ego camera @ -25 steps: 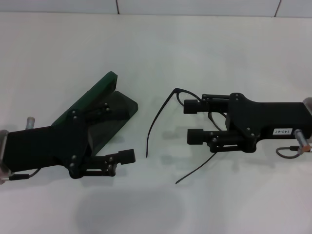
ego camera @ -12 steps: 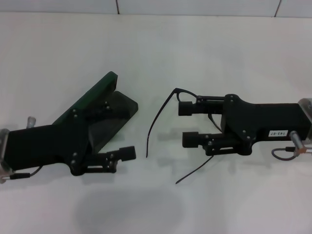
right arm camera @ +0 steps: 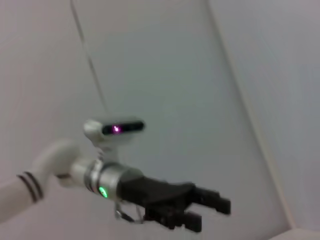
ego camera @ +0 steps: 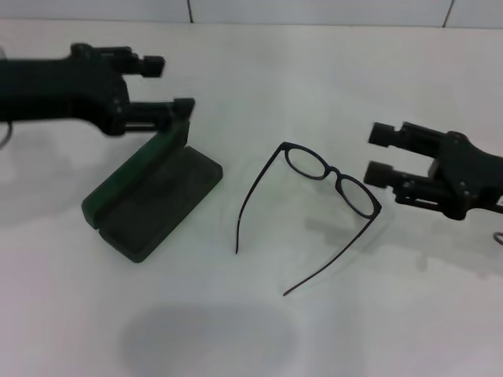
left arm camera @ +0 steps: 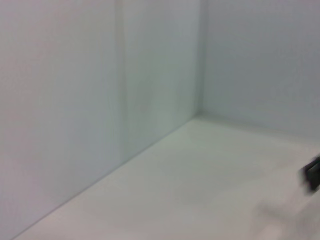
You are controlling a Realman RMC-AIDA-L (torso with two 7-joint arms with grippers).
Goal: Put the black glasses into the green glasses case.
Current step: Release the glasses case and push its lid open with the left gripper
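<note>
The black glasses (ego camera: 333,172) lie unfolded on the white table, lenses toward the right, both temple arms stretched toward the front. The green glasses case (ego camera: 157,196) lies open to their left, its lid standing up along its left side. My left gripper (ego camera: 168,85) is open and empty, raised behind the case, its nearer finger close to the lid's far end. My right gripper (ego camera: 379,152) is open and empty, just right of the glasses and apart from them. The right wrist view shows the left arm's gripper (right arm camera: 210,212) farther off. The left wrist view shows neither glasses nor case.
The white table (ego camera: 259,71) runs back to a pale tiled wall (ego camera: 314,9). A soft shadow (ego camera: 208,342) lies on the table at the front. The left wrist view shows wall and table surface, and a dark blurred thing at its right edge.
My left arm has moved from the near side of the case to behind it. My right gripper has drawn back to the right off the glasses. Glasses and case have not moved.
</note>
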